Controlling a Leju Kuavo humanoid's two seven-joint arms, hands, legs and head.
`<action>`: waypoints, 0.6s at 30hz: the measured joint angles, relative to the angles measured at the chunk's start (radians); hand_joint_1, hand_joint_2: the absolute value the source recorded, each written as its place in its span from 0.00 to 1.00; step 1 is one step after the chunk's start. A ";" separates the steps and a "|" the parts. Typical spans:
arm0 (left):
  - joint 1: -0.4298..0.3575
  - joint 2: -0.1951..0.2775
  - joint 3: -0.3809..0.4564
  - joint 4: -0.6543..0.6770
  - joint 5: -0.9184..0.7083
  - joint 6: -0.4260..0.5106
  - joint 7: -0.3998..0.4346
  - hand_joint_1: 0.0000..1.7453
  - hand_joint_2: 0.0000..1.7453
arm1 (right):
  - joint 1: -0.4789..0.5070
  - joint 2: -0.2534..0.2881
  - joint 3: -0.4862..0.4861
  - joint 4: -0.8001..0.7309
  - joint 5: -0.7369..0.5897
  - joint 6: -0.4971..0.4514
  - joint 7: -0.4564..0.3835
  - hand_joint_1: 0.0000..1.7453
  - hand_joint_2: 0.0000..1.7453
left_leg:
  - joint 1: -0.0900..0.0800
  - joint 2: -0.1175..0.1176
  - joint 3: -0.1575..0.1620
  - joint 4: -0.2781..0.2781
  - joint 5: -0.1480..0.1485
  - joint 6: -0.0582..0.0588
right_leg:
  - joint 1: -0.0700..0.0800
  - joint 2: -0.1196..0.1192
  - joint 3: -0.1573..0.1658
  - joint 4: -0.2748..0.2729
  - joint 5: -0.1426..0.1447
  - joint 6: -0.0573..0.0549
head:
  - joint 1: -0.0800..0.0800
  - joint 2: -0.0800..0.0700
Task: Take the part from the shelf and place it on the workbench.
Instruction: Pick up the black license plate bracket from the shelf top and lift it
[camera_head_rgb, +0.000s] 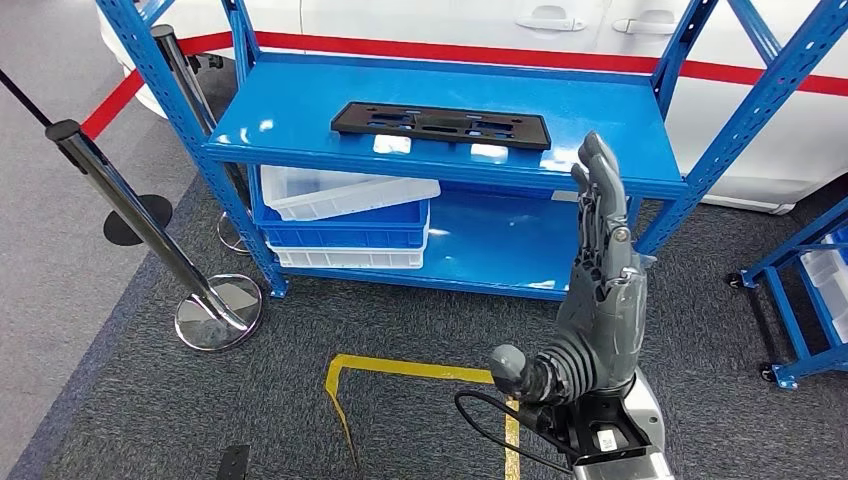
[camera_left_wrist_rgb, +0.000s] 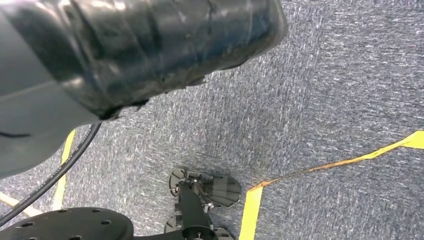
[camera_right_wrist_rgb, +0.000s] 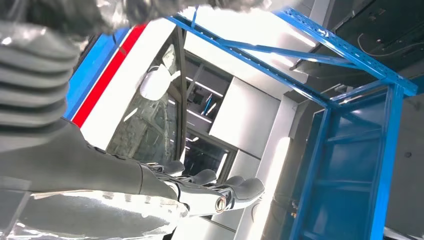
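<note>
We see the part, a flat black plate with cut-outs, lying flat in the upper middle of the head view on the top deck of the blue shelf, nothing touching it. Below it, on the lower deck toward the left, white bins sit stacked with a blue bin.

Our right hand rises in the lower right of the frame, well in front of the shelf and apart from the part. Its fingers stretch straight up, side by side, holding nothing, with the thumb sticking out to the left. In the right wrist view the same fingers lie extended with nothing between them.

At the left of the head view, a black stanchion post leans over its chrome base on grey carpet, and yellow tape marks the floor at the bottom centre. A white car body with a red barrier belt in front of it stands behind the shelf.

We cannot tell how the left hand's fingers stand.
</note>
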 joint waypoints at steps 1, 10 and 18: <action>-0.001 0.000 0.000 0.000 -0.001 0.001 -0.001 0.00 0.00 | 0.000 0.000 0.000 0.000 0.000 0.000 0.000 0.00 1.00 | 0.000 0.000 0.000 0.000 0.000 0.000 | 0.000 0.000 0.000 0.000 0.000 0.000 | 0.000 0.000; -0.003 0.000 -0.002 0.000 -0.007 0.012 -0.005 0.00 0.00 | 0.000 -0.002 -0.002 0.000 -0.007 -0.001 0.003 0.00 1.00 | 0.000 0.000 0.000 0.000 0.000 0.000 | 0.000 0.000 0.000 0.000 0.000 0.000 | 0.000 0.000; -0.003 0.000 -0.009 0.000 -0.009 0.014 -0.015 0.00 0.00 | 0.009 -0.005 -0.007 -0.002 0.047 -0.043 0.006 0.00 0.50 | -0.005 -0.001 -0.002 0.004 -0.001 0.001 | -0.002 0.000 0.000 -0.001 0.001 0.001 | 0.000 0.000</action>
